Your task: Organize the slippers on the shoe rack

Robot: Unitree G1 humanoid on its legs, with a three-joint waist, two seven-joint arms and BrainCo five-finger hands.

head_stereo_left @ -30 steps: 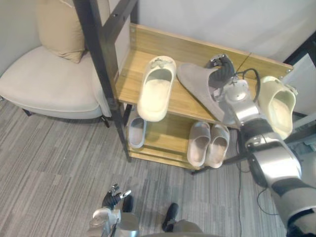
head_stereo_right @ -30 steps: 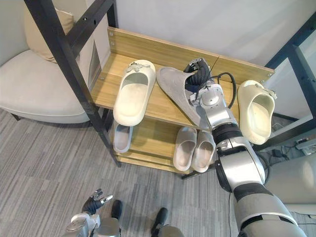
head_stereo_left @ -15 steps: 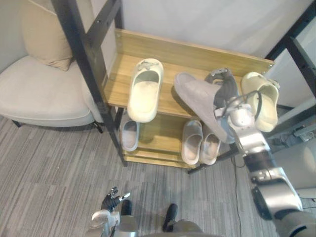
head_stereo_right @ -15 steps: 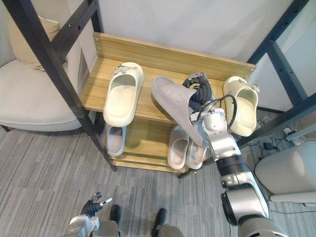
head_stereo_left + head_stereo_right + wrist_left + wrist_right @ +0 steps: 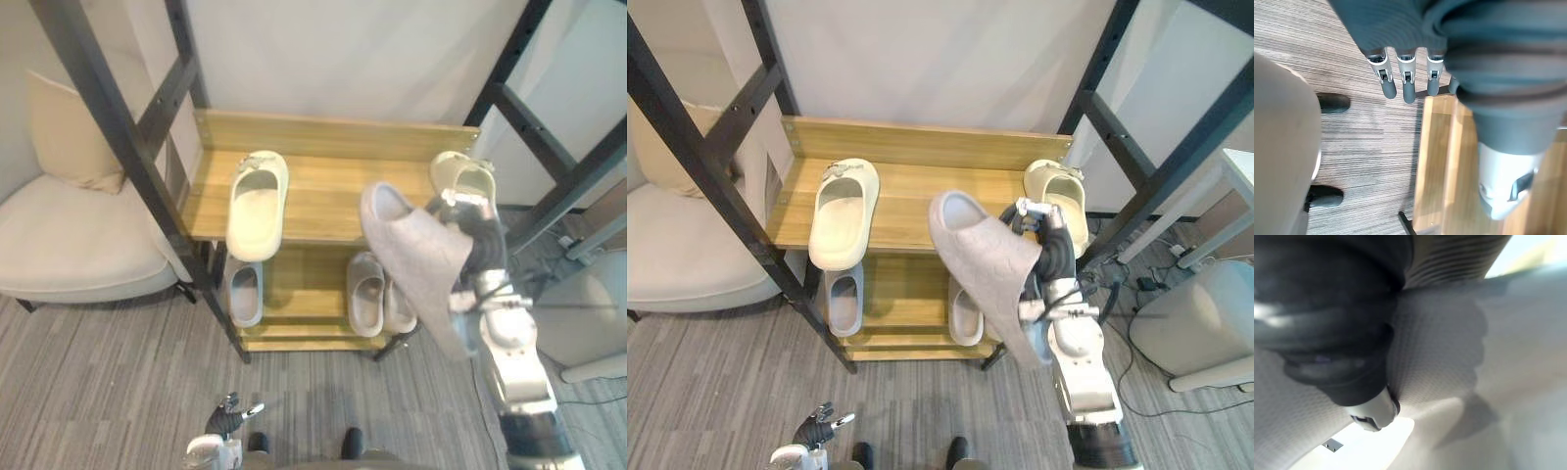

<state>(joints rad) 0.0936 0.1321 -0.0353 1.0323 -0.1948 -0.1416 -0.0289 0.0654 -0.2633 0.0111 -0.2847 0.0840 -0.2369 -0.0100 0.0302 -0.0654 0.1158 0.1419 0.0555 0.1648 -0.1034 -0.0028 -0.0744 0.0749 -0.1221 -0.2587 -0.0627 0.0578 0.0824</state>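
- One grey slipper [image 5: 985, 269], a second ago on the top shelf of the shoe rack [image 5: 921, 191], now hangs clear before it.
- Pinched by right robot hand [image 5: 1055, 257]; left robot hand [image 5: 1408, 85] idle, fingers straight.
- Placement pending.

I have the grey slipper [image 5: 985, 269] clear of the shoe rack [image 5: 333, 191], pinched along one edge by the right hand [image 5: 1055, 257] and hanging tilted in front of the shelves, patterned upper side toward me. On the top shelf the left cream slipper [image 5: 257, 204] lies sole-down, with the right cream slipper [image 5: 462, 181] at the far end (partly hidden). On the lower shelf lie a single pale slipper [image 5: 244, 292] and a pale pair [image 5: 366, 292].
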